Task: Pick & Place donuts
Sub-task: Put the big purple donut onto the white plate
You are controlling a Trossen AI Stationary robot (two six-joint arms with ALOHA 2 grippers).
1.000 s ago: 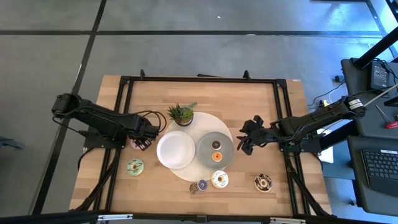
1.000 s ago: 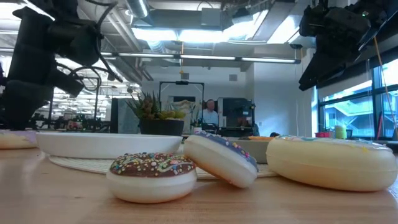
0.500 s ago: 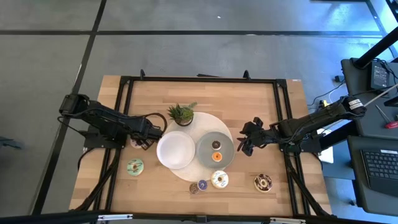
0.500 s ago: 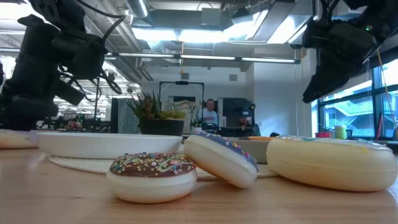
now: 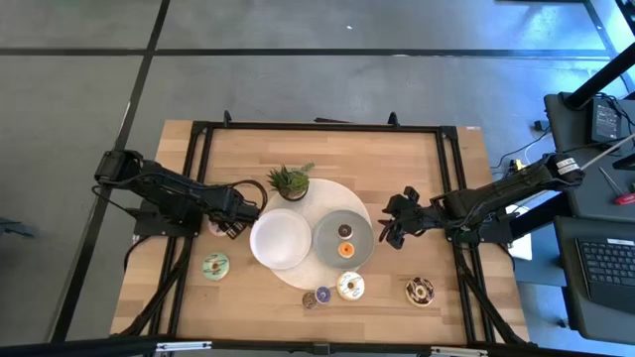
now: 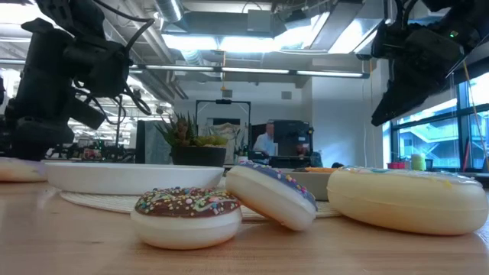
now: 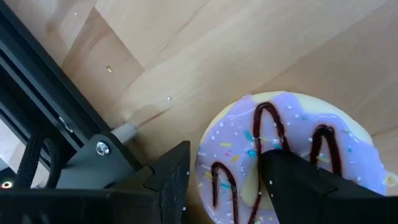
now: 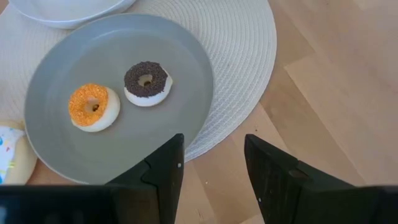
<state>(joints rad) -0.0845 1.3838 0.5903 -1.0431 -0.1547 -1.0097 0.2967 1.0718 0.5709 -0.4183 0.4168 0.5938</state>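
Both arms are black, built of slim jointed links with bulkier housings at the joints. Black cables loop loosely off the left arm (image 5: 164, 188) near its wrist. The right arm (image 5: 496, 195) carries a white band marking on its upper link. Left hand (image 7: 224, 186): two matte black angular fingers; a silver cross-head screw (image 7: 102, 148) and a small grey cylindrical stud sit beside its mount. Right hand (image 8: 211, 174): matching black, flat-faced fingers.

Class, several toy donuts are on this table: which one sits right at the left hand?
The purple-iced donut with dark squiggles: the left hand straddles it, one finger in its hole. The other donuts lie elsewhere.
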